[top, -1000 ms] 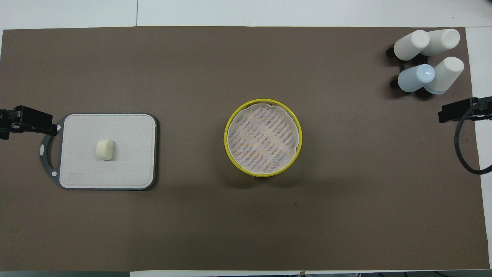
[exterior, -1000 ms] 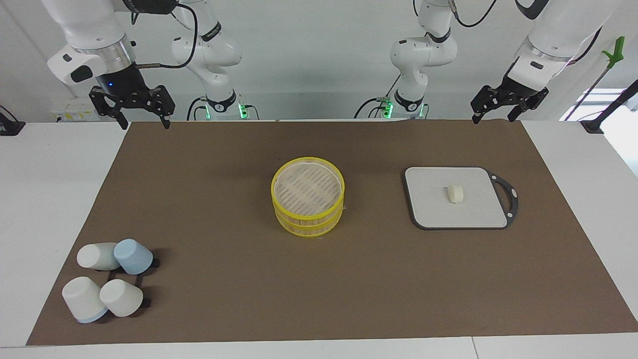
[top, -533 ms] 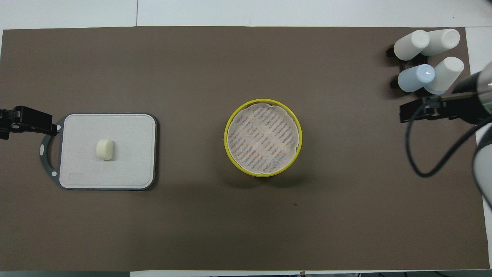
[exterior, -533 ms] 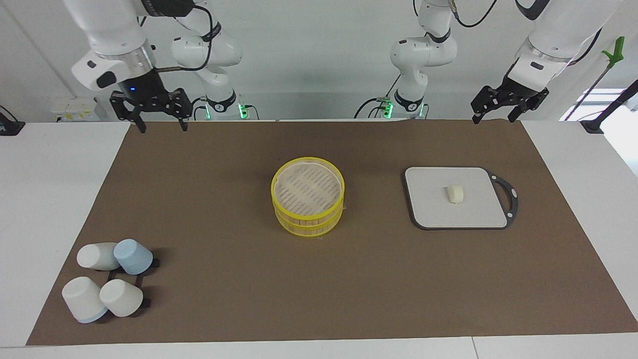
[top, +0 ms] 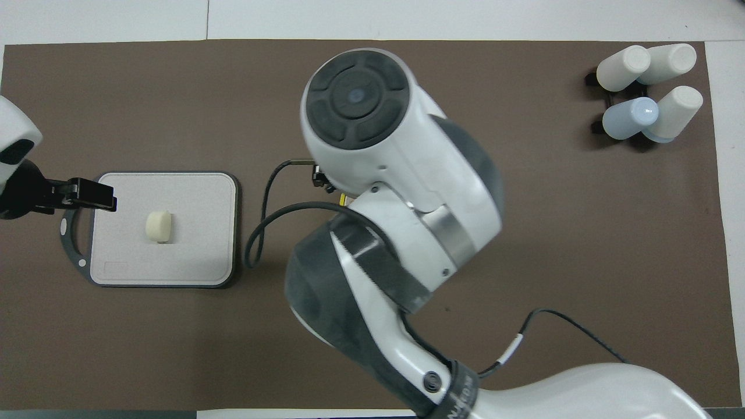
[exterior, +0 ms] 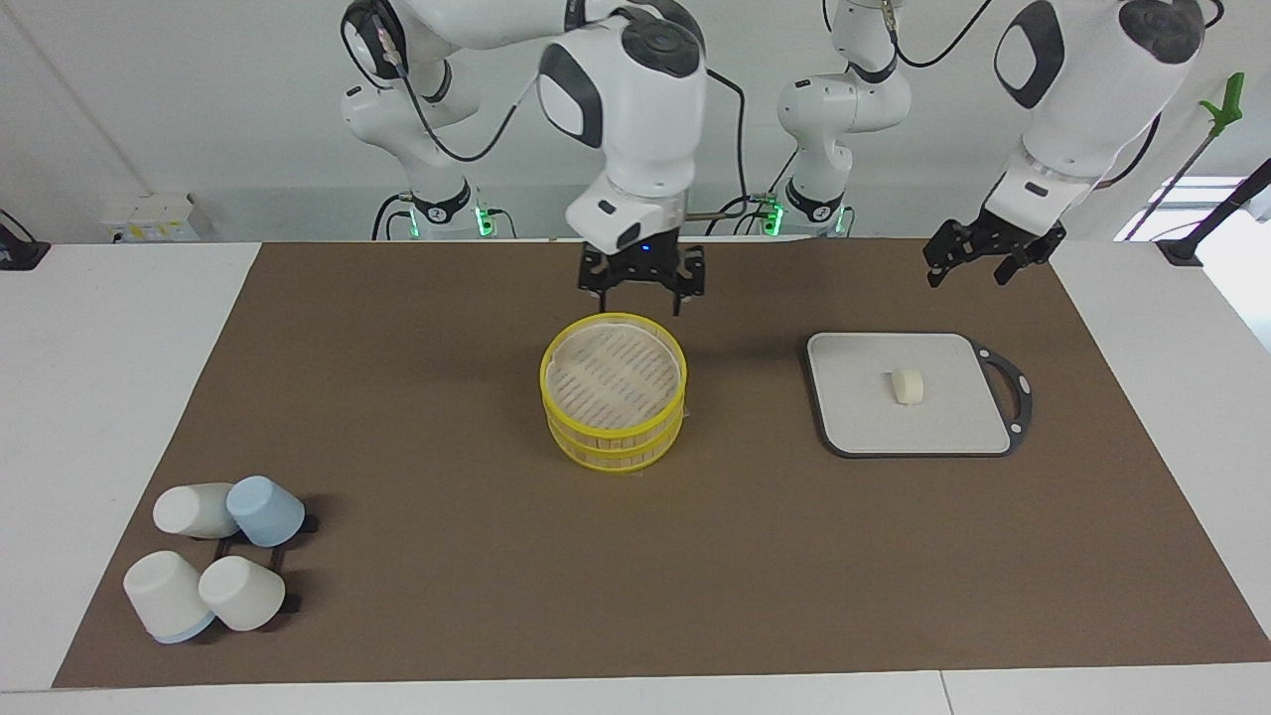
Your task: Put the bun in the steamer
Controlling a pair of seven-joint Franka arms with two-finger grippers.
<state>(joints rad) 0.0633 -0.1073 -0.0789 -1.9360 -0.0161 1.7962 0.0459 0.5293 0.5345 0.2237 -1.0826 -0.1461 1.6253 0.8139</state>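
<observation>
Overhead: right arm (top: 401,192) hides steamer (exterior: 613,392) (bun (top: 158,226) visible).

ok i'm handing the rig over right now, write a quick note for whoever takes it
Right pincer: open, empty, hanging over the steamer; not touching it as far as the facing view shows.
Left pincer: open, empty, raised over the handle end of the grey board.
Bun: lying on the grey board, toward the left arm's end of the table, untouched.
Steamer: mid-table, two stacked tiers with the pale woven top still on.
Done: nothing yet.
Left: probably take the top off the steamer, pick up the bun, set it inside.
</observation>
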